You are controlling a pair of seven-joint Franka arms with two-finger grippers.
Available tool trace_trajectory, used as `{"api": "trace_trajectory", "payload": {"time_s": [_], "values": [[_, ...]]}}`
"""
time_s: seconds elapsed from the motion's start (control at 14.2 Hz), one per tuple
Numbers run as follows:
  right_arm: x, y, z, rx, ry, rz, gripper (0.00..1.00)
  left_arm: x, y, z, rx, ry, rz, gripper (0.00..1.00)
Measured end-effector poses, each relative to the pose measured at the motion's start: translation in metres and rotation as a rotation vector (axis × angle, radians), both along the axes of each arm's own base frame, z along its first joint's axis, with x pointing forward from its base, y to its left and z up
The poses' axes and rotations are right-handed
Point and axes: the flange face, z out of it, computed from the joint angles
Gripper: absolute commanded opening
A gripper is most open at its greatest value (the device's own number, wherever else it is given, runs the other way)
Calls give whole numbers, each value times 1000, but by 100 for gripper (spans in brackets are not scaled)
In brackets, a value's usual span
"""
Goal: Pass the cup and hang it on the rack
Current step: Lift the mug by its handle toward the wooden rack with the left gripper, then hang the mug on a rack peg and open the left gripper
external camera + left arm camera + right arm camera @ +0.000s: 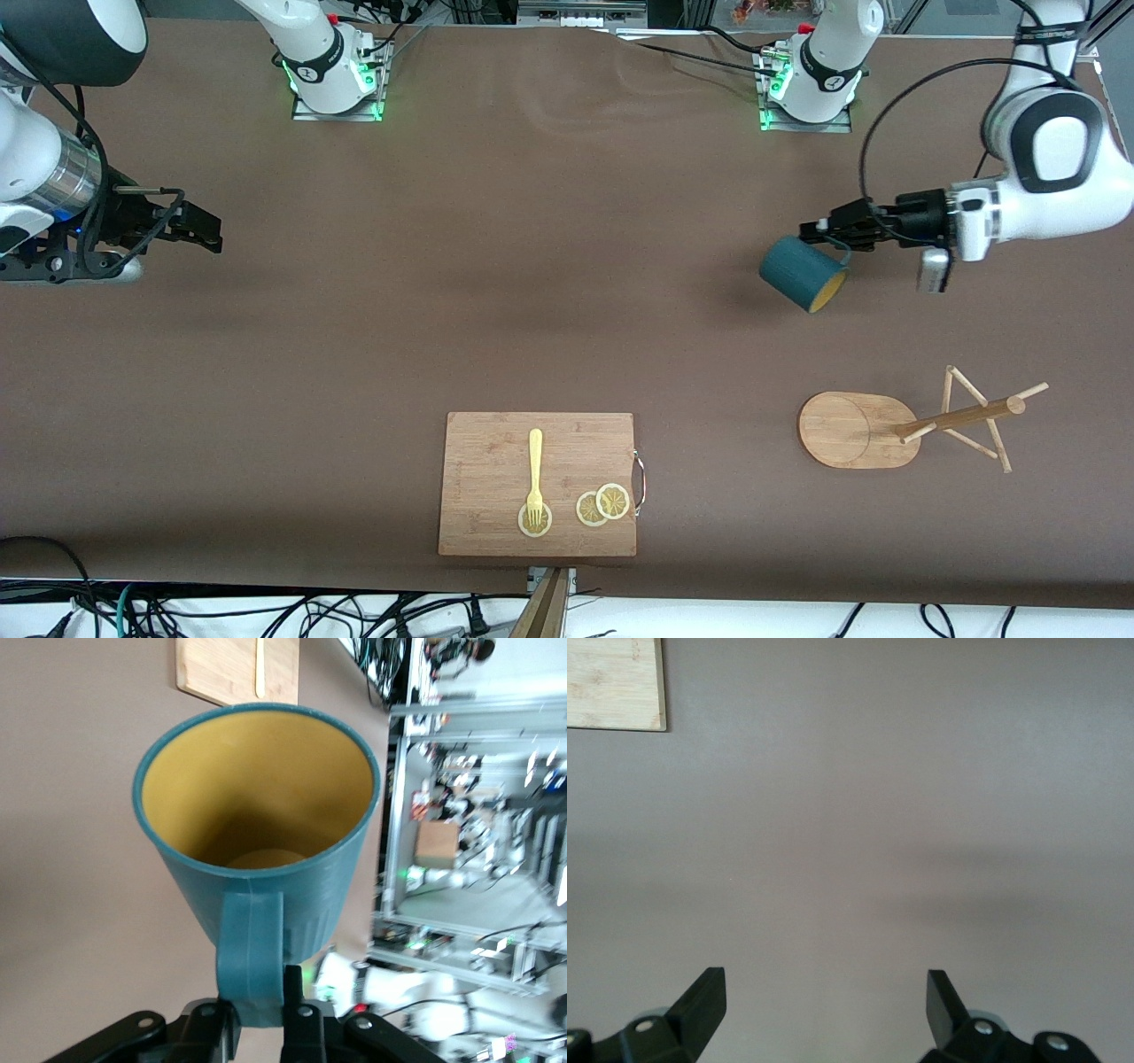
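Your left gripper (828,229) is pinched tight on the loop handle of the small dark teal ribbed cup (802,273), which hangs in the air on its side, its yellowish mouth turned toward the front camera, over bare cloth at the left arm's end of the table. In the left wrist view the fingers (297,1001) clamp the handle (251,961) near its lower root. Your right gripper (197,228) waits with its jaws spread wide and nothing between them, over the right arm's end of the table.

Working down in size: the brown cloth-covered table (532,292); the rectangular bamboo cutting board (496,443), nearest the front camera, carrying a pale yellow fork (535,470) and three lemon slices (602,505); then the light wooden mug rack (921,427) with its oval base, post and thin pegs, nearer the camera than the cup.

As for handling, I judge the cup light and rigid, likely plastic or glazed ware. The ribbing should give the wall some grip, yet held by the handle alone the body can swing or twist. The handle is the part that must slide over a peg, so keep your hold at its root and leave the loop open. The pegs look slender and the rack may shift if nudged.
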Motion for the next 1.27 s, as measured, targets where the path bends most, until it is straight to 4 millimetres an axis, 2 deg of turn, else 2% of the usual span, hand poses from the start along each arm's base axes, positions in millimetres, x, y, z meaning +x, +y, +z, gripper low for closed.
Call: {"api": "trace_trajectory", "payload": {"time_s": [0.14,0.35,0.63,0.92,1.13,1.27], "values": [[0,0,0,0,0,0,100,1,31,-4,-74,84,74,0],[0,0,0,0,0,0,100,10,66,-23,-208,141,166,0],[0,0,0,0,0,0,100,38,112,-39,-347,143,251,0],[0,0,0,0,0,0,100,65,124,-57,-430,134,311,0],[0,0,0,0,0,0,100,75,132,-76,-470,143,344,0],[0,0,0,0,0,0,100,74,139,-90,-504,159,353,0]]}}
